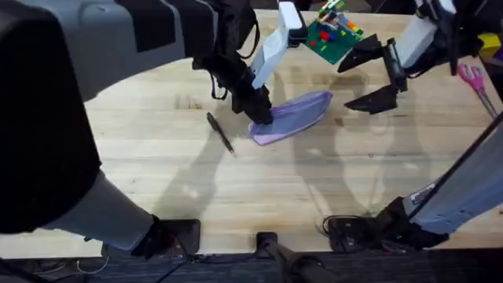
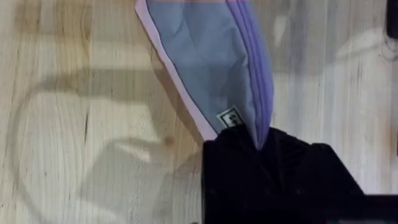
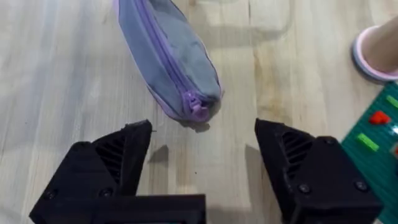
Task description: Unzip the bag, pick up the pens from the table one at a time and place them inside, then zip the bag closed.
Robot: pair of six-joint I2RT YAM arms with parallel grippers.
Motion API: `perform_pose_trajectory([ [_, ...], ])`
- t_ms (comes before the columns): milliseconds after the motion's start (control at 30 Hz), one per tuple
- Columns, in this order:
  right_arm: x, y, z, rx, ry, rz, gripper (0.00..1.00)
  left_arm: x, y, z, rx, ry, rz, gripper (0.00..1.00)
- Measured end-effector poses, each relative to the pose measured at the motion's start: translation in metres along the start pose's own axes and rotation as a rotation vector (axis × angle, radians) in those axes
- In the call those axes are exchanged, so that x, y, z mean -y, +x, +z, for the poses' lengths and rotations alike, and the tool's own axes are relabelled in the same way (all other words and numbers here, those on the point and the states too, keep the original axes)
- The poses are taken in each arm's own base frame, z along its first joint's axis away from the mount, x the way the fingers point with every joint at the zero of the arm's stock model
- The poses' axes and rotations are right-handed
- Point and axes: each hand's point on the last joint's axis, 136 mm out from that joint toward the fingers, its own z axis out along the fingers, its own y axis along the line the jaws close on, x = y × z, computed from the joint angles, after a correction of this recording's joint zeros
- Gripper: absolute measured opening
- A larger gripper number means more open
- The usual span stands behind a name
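green brick board [image 1: 334, 38], pink scissors [image 1: 472, 79]

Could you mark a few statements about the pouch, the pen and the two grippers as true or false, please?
1. The left gripper is shut on one end of the bag. True.
2. The right gripper holds the zipper pull. False: its fingers are spread open, and the pull lies free on the bag ahead of them.
3. The pen is inside the bag. False: it lies on the table, beside the bag.
4. The bag's zipper is closed. True: in the right wrist view the pull sits at the very end of the bag and the teeth look joined.
5. A green board with coloured bricks lies beyond the bag. True.
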Motion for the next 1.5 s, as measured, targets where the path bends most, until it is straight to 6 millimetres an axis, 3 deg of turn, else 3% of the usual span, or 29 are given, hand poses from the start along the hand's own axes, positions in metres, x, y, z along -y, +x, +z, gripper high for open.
perform_pose_trajectory([
  [733, -0.002, 0.010, 0.036, -0.009, -0.104, -0.003, 0.992, 0.000, 0.000, 0.000, 0.000, 0.000, 0.000, 0.043],
  [833, -0.003, 0.010, 0.038, -0.010, -0.114, -0.007, 0.853, 0.000, 0.000, 0.000, 0.000, 0.000, 0.000, 0.043],
  [1133, -0.003, 0.008, 0.040, -0.010, -0.118, -0.014, 0.610, 0.000, 0.000, 0.000, 0.000, 0.000, 0.000, 0.043],
  [1300, -0.003, 0.008, 0.040, -0.010, -0.119, -0.013, 0.364, 0.000, 0.000, 0.000, 0.000, -0.001, 0.001, 0.043],
  [1400, -0.005, 0.008, 0.040, -0.010, -0.125, -0.008, 0.080, -0.001, -0.001, 0.000, 0.003, -0.004, 0.003, 0.043],
  [1500, -0.006, 0.008, 0.040, -0.010, -0.127, -0.006, 0.035, -0.001, -0.001, 0.000, 0.004, -0.005, 0.005, 0.042],
])
